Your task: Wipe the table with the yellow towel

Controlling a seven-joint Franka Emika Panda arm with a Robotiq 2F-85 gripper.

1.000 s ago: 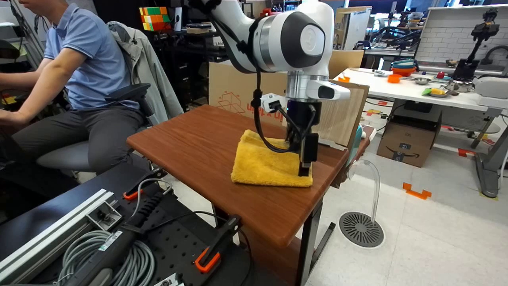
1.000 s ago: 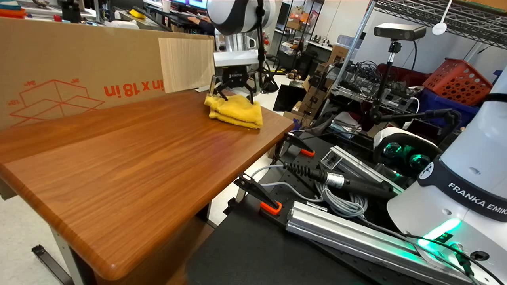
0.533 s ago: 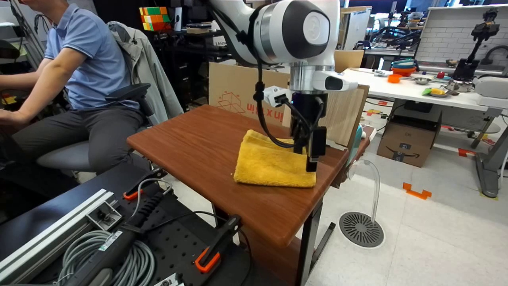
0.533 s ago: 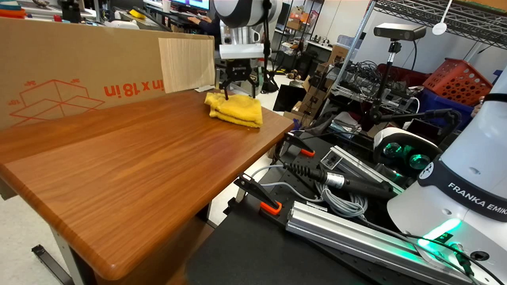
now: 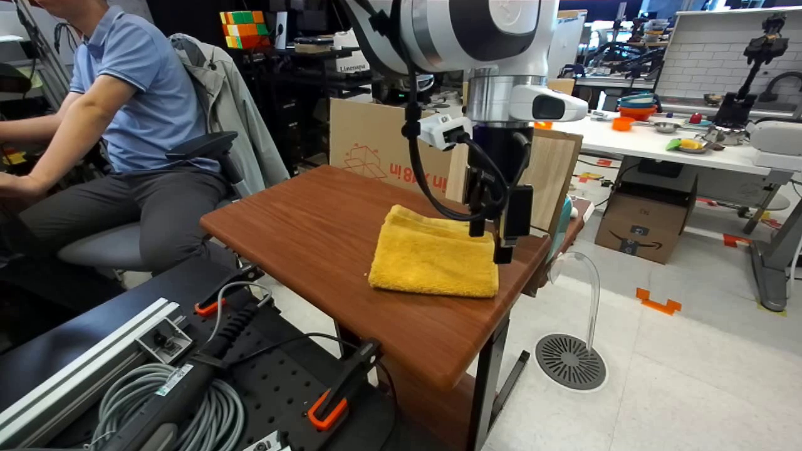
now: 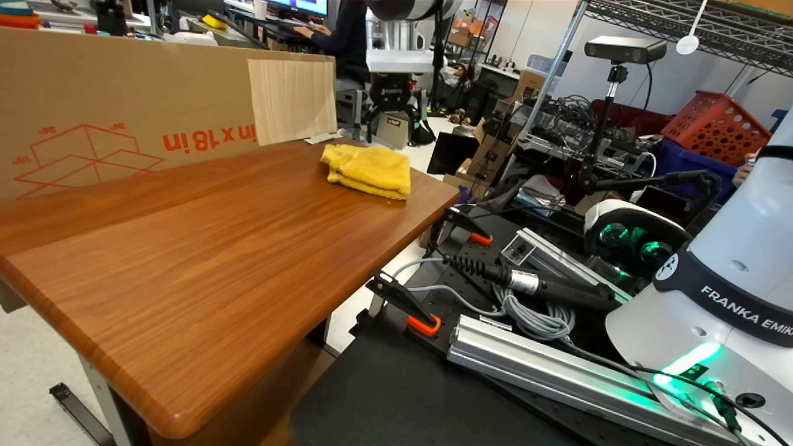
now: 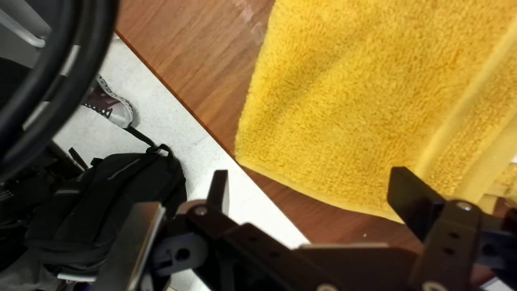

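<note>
Yellow towel [image 5: 433, 258] folded on the table [image 5: 301, 219], fingers [image 7: 412, 200] clear of it, spread wide, holding nothing

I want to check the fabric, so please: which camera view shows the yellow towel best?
The wrist view: the yellow towel is largest there, its texture and smooth bands clear, though the frame cuts it off. Both exterior views show it smaller, folded on the table; in an exterior view its stacked layers show.

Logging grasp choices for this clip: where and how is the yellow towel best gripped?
Likely from above, pinching the creased fold of the yellow towel nearest the printed cardboard: the towel lies flat on the table, while that fold looks slightly raised.
</note>
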